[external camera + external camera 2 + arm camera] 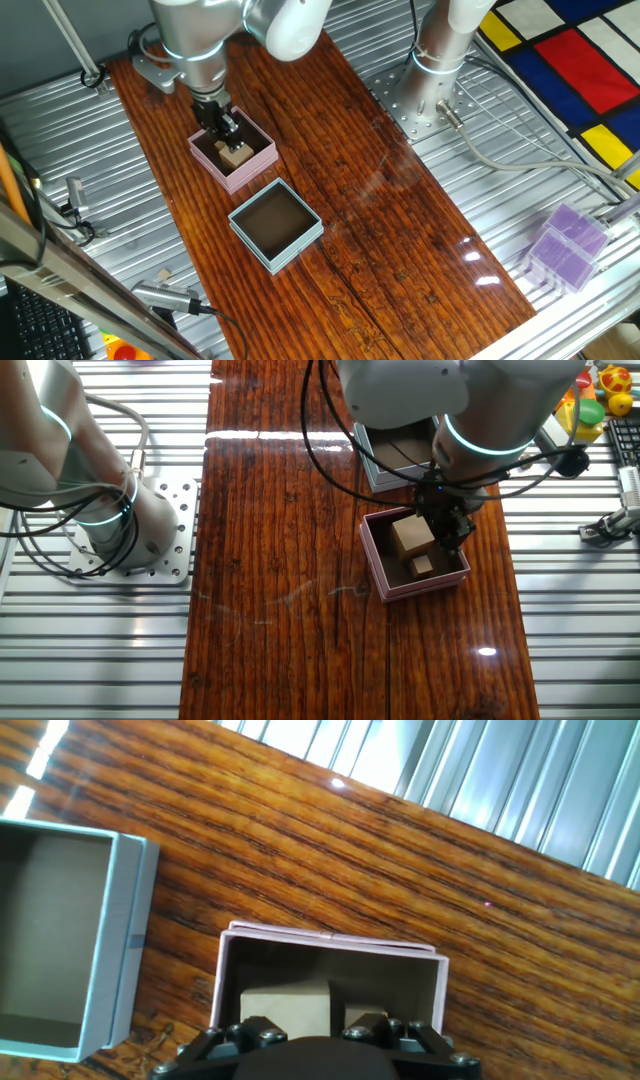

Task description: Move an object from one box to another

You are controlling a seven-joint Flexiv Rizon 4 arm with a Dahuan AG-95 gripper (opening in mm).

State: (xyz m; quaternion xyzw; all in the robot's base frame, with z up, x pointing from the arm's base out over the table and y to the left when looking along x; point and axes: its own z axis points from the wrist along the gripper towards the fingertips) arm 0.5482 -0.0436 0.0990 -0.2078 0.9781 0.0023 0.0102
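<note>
The pink box sits on the wooden board and holds two tan wooden blocks, a larger one and a smaller one. My gripper hovers above the pink box. The jaws stand about half open. The light blue box stands empty next to the pink one. In the hand view the pink box with both blocks lies just ahead of the hand, and the blue box is at the left.
A second arm's base is bolted to the slatted metal table beside the board. Purple plastic boxes sit at the table's edge. Colourful toys lie off the board in the other fixed view.
</note>
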